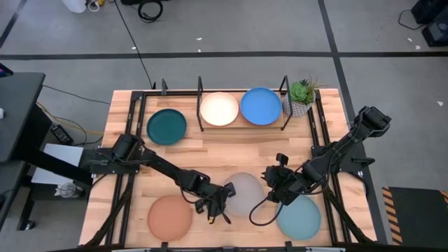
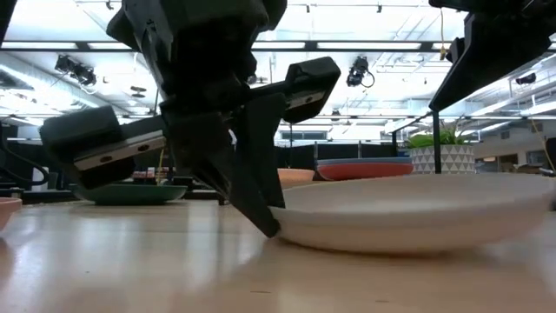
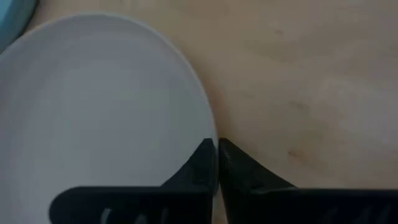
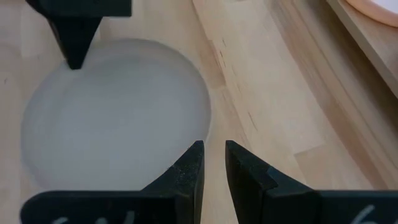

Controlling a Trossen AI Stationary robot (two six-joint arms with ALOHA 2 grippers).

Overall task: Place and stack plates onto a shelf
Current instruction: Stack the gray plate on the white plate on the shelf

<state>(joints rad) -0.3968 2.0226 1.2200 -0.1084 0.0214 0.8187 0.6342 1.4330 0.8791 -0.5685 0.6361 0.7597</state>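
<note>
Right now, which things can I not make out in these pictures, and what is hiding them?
- High view: anything beneath the blue plate or the cream plate on the shelf; the plates themselves cover it.
- Low view: the left end effector blocks much of the shelf; the terracotta plate is cut off by the picture's edge.
- Left wrist view: only a corner of the light aqua plate shows.

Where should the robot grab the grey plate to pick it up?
By its thin rim: the grey plate lies flat on the table, so only the edge fits between fingers. The left tool meets its left rim, the right tool hovers clear of it.
</note>
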